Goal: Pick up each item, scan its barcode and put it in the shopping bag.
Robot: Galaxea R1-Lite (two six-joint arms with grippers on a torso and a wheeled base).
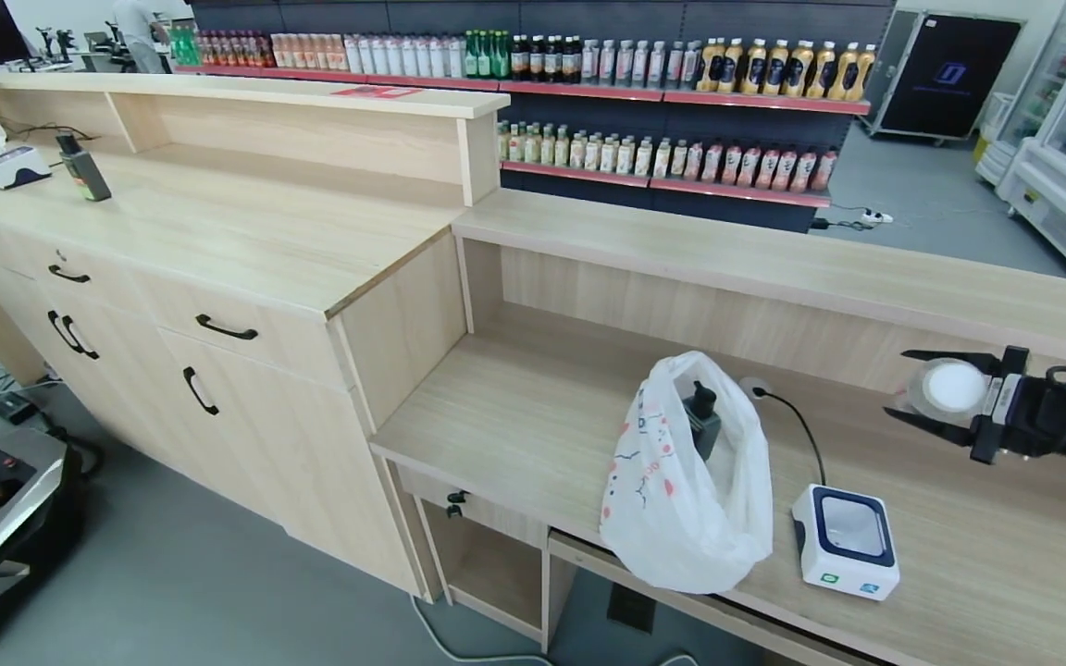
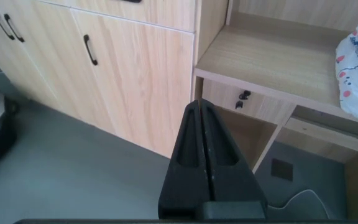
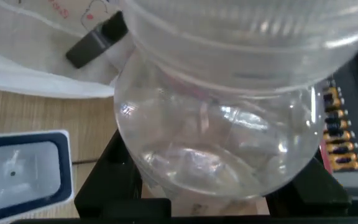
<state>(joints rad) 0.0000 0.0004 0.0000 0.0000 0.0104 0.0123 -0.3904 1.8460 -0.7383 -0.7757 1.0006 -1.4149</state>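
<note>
Risks, biggest first. The counter (image 1: 514,407) has free edges, so anything dropped by the right gripper (image 1: 903,385) can roll off it. The shopping bag (image 1: 681,499) sits slumped out past the right fingertips with its mouth only half open. A drop-in could catch the rim, drag the bag or tip it. The scanner (image 1: 846,541) lies below and just ahead of those fingertips, between them and the bag. Its cable runs close by, so a low pass could snag it. The clear jar (image 1: 954,386) is clamped between the right fingers with its white lid up. It's smooth and round, so it may twist or slip. I see no barcode on it, so the scan may miss. A pump bottle (image 1: 701,416) already in the bag could block the drop. The left gripper (image 2: 199,104) has its fingers pressed together on nothing, hanging off the counter by the cabinet doors. Writing: the bag has red and blue print, and the scanner has small icons. None of it is legible.
</note>
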